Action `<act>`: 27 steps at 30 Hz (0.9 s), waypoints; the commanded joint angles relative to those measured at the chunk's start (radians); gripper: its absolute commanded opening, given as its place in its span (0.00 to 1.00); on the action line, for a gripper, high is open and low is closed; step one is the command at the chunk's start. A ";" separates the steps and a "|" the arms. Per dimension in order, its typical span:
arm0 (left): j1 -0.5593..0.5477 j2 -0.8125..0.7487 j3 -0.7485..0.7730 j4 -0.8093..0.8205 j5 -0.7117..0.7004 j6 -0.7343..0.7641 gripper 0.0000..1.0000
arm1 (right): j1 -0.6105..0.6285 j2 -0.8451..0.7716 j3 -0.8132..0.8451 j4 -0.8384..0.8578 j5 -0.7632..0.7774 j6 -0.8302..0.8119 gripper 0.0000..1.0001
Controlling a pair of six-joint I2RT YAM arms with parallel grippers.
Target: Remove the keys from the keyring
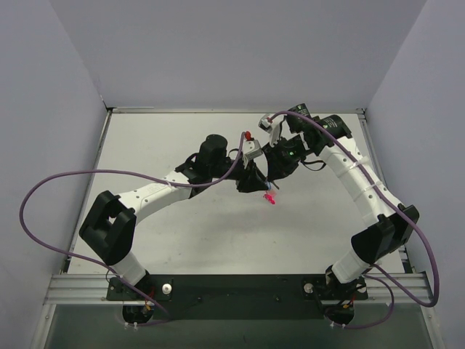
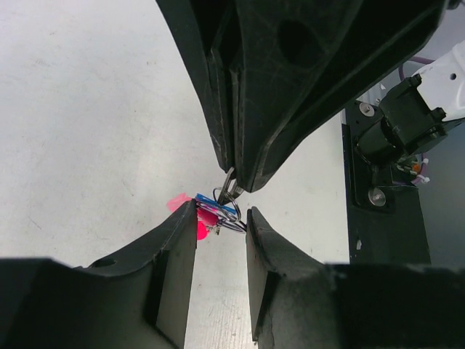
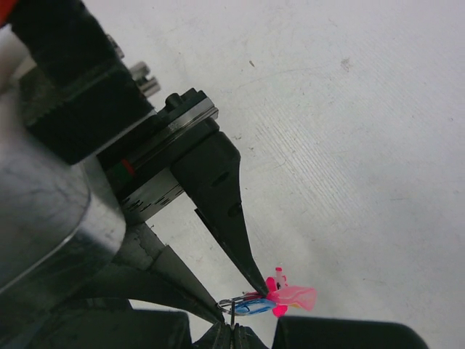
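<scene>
My right gripper (image 2: 236,180) is clamped shut on the thin silvery wire keyring (image 2: 232,195), pinching it at my very fingertips. Just under those tips hangs the bunch: one tiny blue-headed key (image 2: 211,201) and the bright pink-headed keys (image 2: 205,219), all apparently threaded on the loop. My left gripper (image 2: 221,214) stands opposite, jaws part-way apart with the bunch between the tips. Whether they actually bite on a key I cannot tell. I judge the job barely begun: I see no key lying loose on the pale table (image 2: 87,131) beneath me, so every one has yet to be worked off.
</scene>
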 commanded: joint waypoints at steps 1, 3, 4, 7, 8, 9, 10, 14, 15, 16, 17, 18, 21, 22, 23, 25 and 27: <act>-0.005 0.002 0.026 0.001 -0.004 -0.001 0.00 | -0.028 -0.053 -0.005 -0.010 -0.013 0.004 0.00; -0.005 -0.003 0.022 -0.001 0.002 0.005 0.00 | -0.039 -0.056 -0.005 -0.008 -0.013 0.001 0.00; -0.005 -0.009 0.014 0.001 0.002 0.006 0.00 | -0.043 -0.058 -0.008 -0.007 -0.013 0.001 0.00; -0.003 -0.021 0.000 0.002 0.007 0.017 0.00 | -0.063 -0.059 -0.015 -0.005 -0.013 -0.005 0.00; -0.002 -0.023 -0.003 0.004 0.007 0.019 0.00 | -0.074 -0.058 -0.021 -0.007 -0.010 -0.011 0.00; 0.001 -0.026 -0.007 0.006 0.018 0.020 0.00 | -0.079 -0.058 -0.022 -0.007 -0.008 -0.013 0.00; 0.004 -0.032 -0.012 0.015 0.025 0.020 0.00 | -0.085 -0.059 -0.025 -0.005 -0.008 -0.016 0.00; 0.018 -0.047 -0.032 0.033 0.079 0.020 0.00 | -0.103 -0.065 -0.057 -0.004 -0.014 -0.034 0.00; 0.021 -0.050 -0.034 0.036 0.087 0.020 0.00 | -0.105 -0.068 -0.064 -0.001 -0.017 -0.041 0.00; 0.024 -0.056 -0.037 0.044 0.099 0.019 0.00 | -0.106 -0.071 -0.071 0.004 -0.022 -0.044 0.00; 0.027 -0.058 -0.040 0.050 0.125 0.011 0.00 | -0.105 -0.076 -0.079 0.004 -0.026 -0.047 0.00; 0.030 -0.062 -0.046 0.064 0.151 0.002 0.00 | -0.105 -0.081 -0.099 0.010 -0.051 -0.051 0.00; 0.035 -0.066 -0.053 0.090 0.185 -0.013 0.00 | -0.092 -0.087 -0.114 0.016 -0.062 -0.064 0.00; 0.035 -0.067 -0.058 0.091 0.185 -0.015 0.00 | -0.088 -0.090 -0.122 0.018 -0.062 -0.067 0.00; 0.035 -0.066 -0.058 0.094 0.179 -0.018 0.00 | -0.088 -0.093 -0.123 0.022 -0.063 -0.068 0.00; 0.035 -0.059 -0.057 0.088 0.145 -0.020 0.00 | -0.088 -0.098 -0.125 0.027 -0.062 -0.064 0.00; 0.034 -0.053 -0.047 0.076 0.099 -0.020 0.07 | -0.086 -0.099 -0.122 0.030 -0.062 -0.057 0.00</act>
